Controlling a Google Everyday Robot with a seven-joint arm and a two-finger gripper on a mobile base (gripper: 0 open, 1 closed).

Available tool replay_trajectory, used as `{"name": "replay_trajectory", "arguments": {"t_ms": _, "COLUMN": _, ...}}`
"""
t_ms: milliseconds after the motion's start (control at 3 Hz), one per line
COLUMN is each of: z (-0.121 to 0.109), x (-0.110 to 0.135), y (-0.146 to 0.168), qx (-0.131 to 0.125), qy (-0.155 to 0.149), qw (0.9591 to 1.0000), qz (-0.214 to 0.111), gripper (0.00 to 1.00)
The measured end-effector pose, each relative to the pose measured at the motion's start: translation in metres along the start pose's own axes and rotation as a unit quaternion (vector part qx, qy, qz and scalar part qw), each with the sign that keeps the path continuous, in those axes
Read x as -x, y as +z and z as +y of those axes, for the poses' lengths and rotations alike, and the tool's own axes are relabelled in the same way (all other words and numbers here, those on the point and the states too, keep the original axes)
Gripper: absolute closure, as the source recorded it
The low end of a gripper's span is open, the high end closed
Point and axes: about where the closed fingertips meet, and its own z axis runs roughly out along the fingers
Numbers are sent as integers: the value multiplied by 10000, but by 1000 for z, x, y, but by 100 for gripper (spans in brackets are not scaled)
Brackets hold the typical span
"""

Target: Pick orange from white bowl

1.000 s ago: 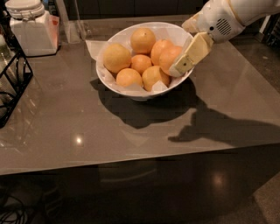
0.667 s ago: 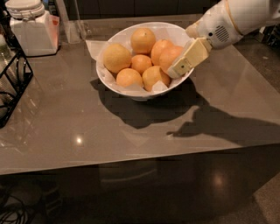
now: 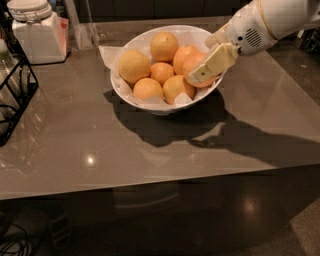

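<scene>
Gripper [image 3: 209, 62] slants in from the right; the orange [image 3: 192, 63] lies against it, just left of its tip, in the white bowl [image 3: 131, 100] beneath. Whether it grips, I cannot tell.

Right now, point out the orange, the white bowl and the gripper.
orange [image 3: 190, 66]: camera view, bare skin left of gripper.
white bowl [image 3: 125, 97]: camera view, front-left wall.
gripper [image 3: 204, 69]: camera view, cream tip at bowl's right side, against orange.

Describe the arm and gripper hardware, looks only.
The arm is a glossy white rounded shell with a thin tan ring and a dotted vent grille at the wrist. The gripper, at the rim of the white bowl, is flat, cream, rectangular. No cables show.
</scene>
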Motion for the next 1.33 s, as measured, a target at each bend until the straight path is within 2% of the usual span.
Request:
{"name": "replay_trajectory", "arguments": {"t_ms": 667, "z": -1, "x": 0, "y": 3, "qx": -26, "qy": -2, "qw": 10000, "qz": 25, "gripper": 5}}
{"name": "replay_trajectory", "arguments": {"t_ms": 1333, "z": -6, "x": -4, "y": 13, "qx": -54, "qy": 70, "qw": 9999, "qz": 97, "gripper": 6}}
